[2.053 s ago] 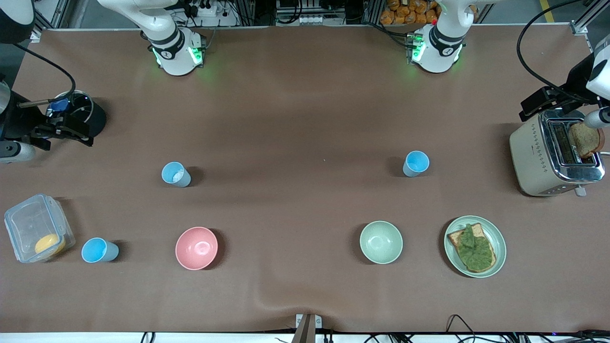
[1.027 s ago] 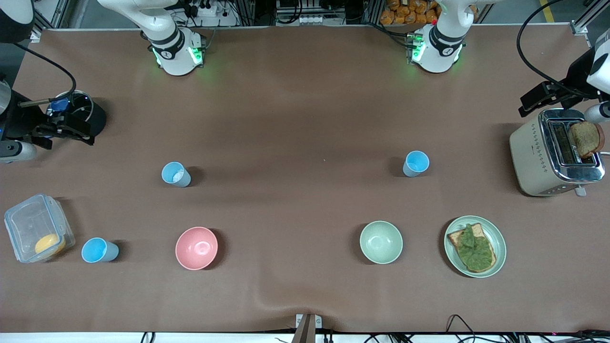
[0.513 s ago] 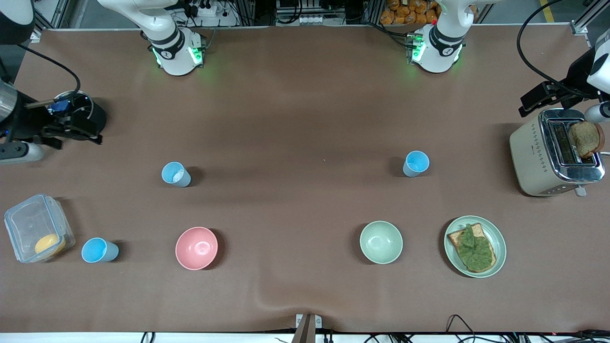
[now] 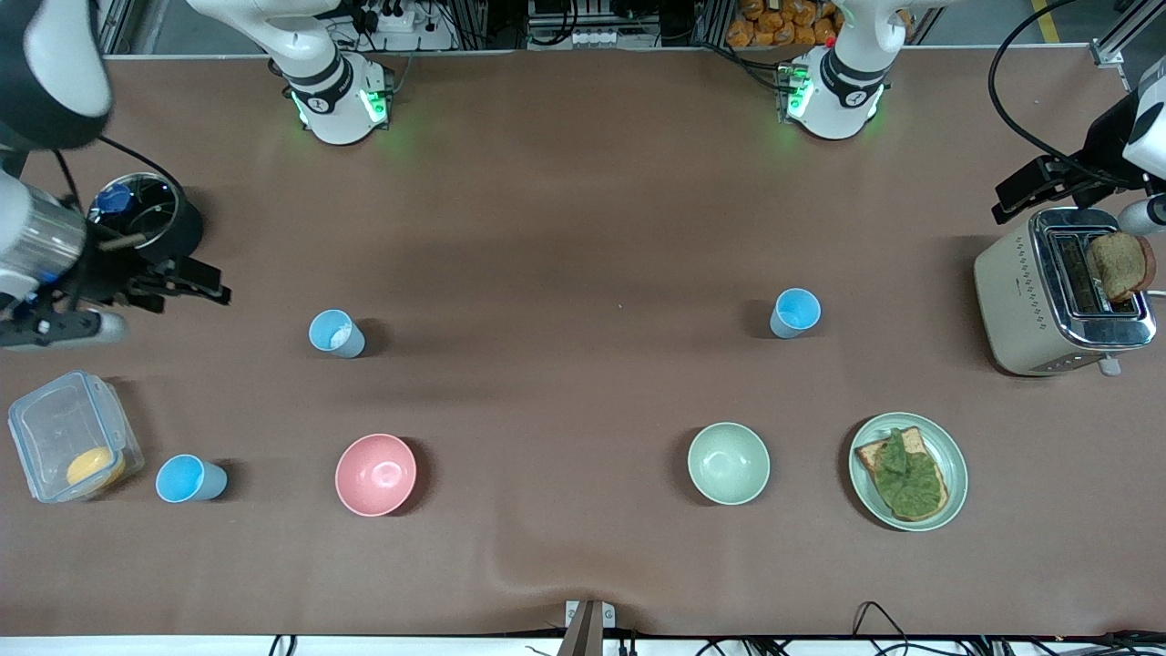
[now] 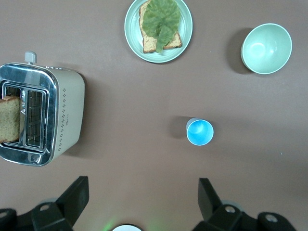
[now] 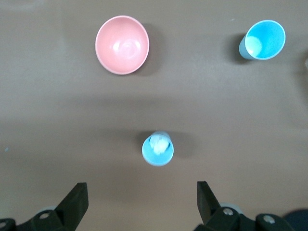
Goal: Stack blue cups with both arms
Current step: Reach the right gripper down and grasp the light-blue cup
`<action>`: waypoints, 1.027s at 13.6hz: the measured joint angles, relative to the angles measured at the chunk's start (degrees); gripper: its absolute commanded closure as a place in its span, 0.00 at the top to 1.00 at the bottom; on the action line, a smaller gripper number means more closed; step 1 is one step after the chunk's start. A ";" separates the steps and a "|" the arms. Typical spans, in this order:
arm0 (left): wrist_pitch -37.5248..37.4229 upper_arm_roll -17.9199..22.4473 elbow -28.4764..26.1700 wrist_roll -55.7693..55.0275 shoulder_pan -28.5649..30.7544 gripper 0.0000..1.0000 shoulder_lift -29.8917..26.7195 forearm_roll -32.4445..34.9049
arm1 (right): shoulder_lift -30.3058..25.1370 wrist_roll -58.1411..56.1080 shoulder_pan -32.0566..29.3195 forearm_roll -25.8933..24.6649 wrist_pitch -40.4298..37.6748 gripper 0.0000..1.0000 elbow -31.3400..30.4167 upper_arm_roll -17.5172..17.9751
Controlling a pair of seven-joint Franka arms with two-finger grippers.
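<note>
Front view: shows three small light-blue plastic tumblers, all upright, well apart, none stacked. Judged as barely begun: every grasp, lift and nesting left to do.
- Paler tumbler with a white lump inside, toward the right arm's end of the brown table.
- Brighter sky-blue tumbler, toward the left arm's end.
- Third sky-blue tumbler, nearer the camera, just beside a clear plastic box.
- Round pink bowl and round pale green bowl, nearer the camera than the first two tumblers.
- Right gripper, over the table near a black round pot.
- Left gripper, over the table just beside a cream and chrome toaster.

Left wrist view: looks straight down. Left gripper spread wide and empty. Brighter sky-blue tumbler apart from it on the table, mouth up, nothing inside. Also in view: the toaster, the pale green bowl, and a green plate with leaf-topped toast.

Right wrist view: looks straight down. Right gripper spread wide and empty. Paler tumbler close by, roughly in line with the gap between the fingers, untouched, white lump visible in its mouth. Third sky-blue tumbler and pink bowl well apart from it.
</note>
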 measured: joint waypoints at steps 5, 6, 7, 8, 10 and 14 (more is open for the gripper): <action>0.00 -0.01 -0.02 -0.08 0.01 1.00 0.00 -2.05 | -1.06 -0.67 1.15 -3.87 15.34 1.00 -15.69 0.44; 0.00 -0.01 -0.03 -0.08 0.00 1.00 0.01 -2.10 | -1.04 -0.67 1.69 -4.04 19.03 1.00 -18.92 0.47; 0.00 -0.04 -0.04 -0.09 0.00 1.00 0.01 -2.10 | -0.98 -0.67 2.03 -4.24 23.16 1.00 -22.25 0.49; 0.00 -0.06 -0.05 -0.09 -0.01 1.00 0.01 -2.10 | -0.79 -0.68 2.16 -4.44 26.61 1.00 -25.11 0.49; 0.00 -0.08 -0.14 -0.09 -0.01 1.00 0.01 -2.10 | 0.32 -1.37 2.16 -4.67 29.44 1.00 -28.12 0.46; 0.00 -0.04 -0.35 -0.15 -0.01 1.00 0.50 -2.10 | 4.77 -3.34 2.08 -4.69 31.85 1.00 -28.88 0.12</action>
